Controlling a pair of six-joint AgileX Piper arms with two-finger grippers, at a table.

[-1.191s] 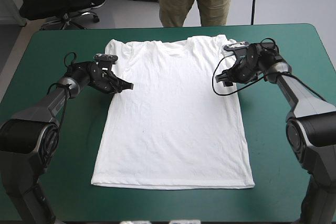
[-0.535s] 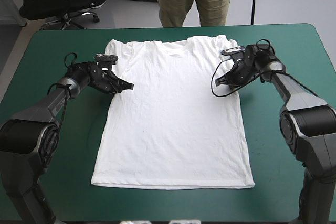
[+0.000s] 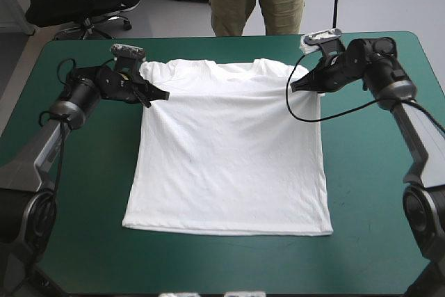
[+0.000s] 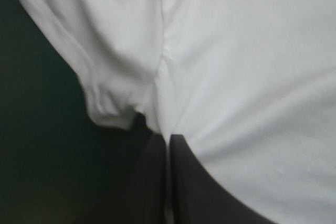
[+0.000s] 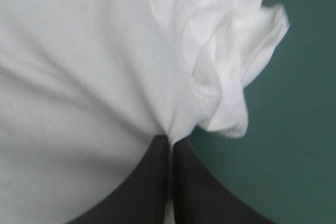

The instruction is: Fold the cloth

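The white T-shirt (image 3: 229, 151) lies front-up on the teal-green cover, hem toward the near edge, its upper part lifted off the table. My left gripper (image 3: 164, 94) is shut on the T-shirt at the left armpit, below the sleeve. My right gripper (image 3: 292, 87) is shut on the T-shirt at the right armpit. In the left wrist view the black fingers (image 4: 152, 182) meet in an arch with the T-shirt (image 4: 247, 77) pinched at their tip and the sleeve hanging beside them. In the right wrist view the T-shirt (image 5: 79, 66) is pinched the same way between black fingers (image 5: 152, 182).
Bare teal-green cover (image 3: 375, 193) runs along both sides of the shirt and along the near edge. A band of cover also lies between the collar and the table's far edge.
Both grippers have risen and moved toward the far edge, lifting the shirt's shoulders and sleeves. The right gripper shut on the armpit just before; the hem has slid slightly farther from the near edge.
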